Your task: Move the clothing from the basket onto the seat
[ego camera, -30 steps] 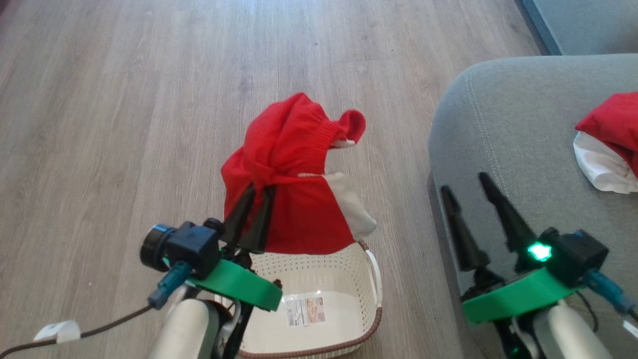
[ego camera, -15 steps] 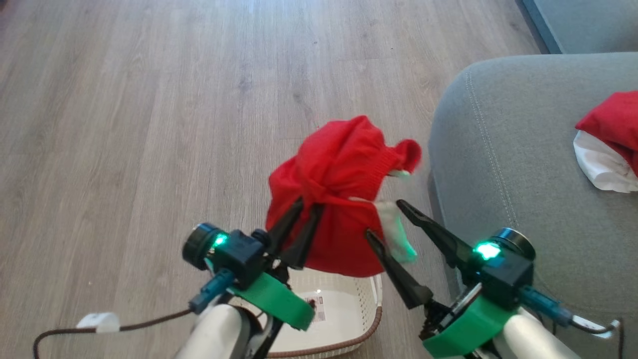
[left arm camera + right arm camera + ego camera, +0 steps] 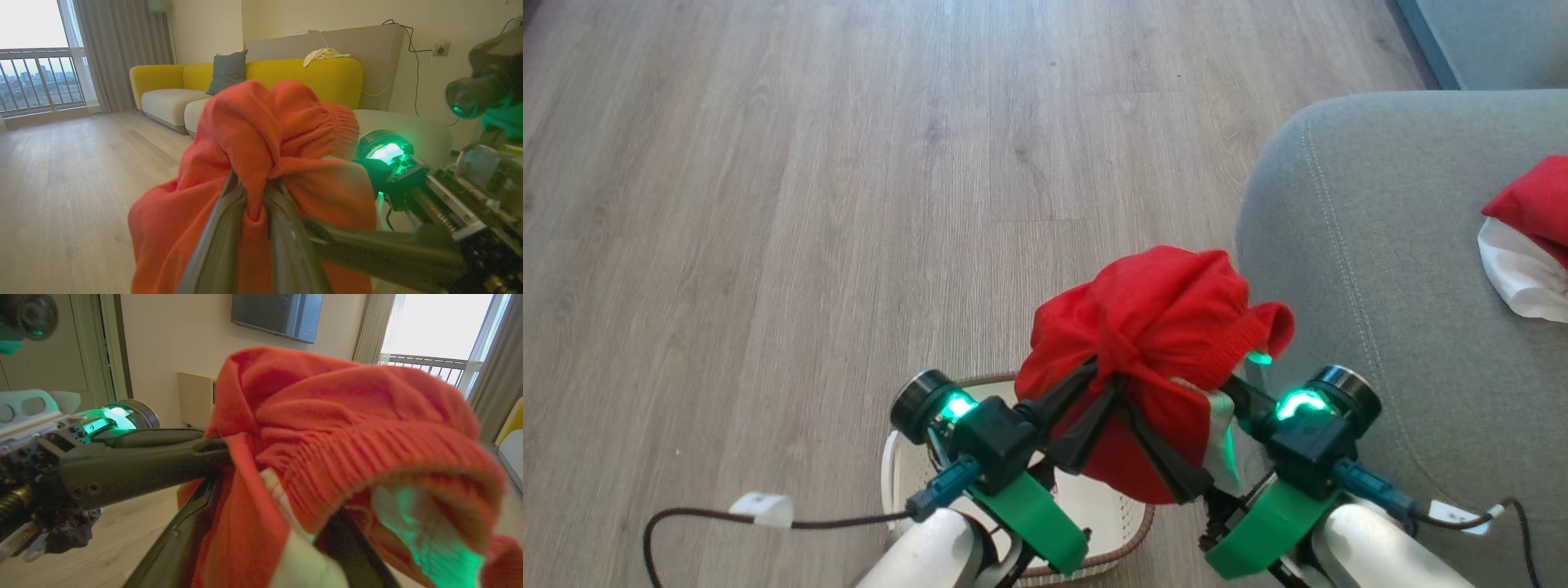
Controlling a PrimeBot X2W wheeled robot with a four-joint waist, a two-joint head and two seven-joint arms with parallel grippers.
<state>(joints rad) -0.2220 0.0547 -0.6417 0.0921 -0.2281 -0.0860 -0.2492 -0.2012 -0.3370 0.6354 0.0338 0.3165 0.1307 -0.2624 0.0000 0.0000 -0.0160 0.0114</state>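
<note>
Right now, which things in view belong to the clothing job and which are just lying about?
Job: red garment pinched in the left hand; other red garment on the seat; basket.
Lying about: yellow sofa; teal cushion; wall television; pale cloth on the sofa back.
</note>
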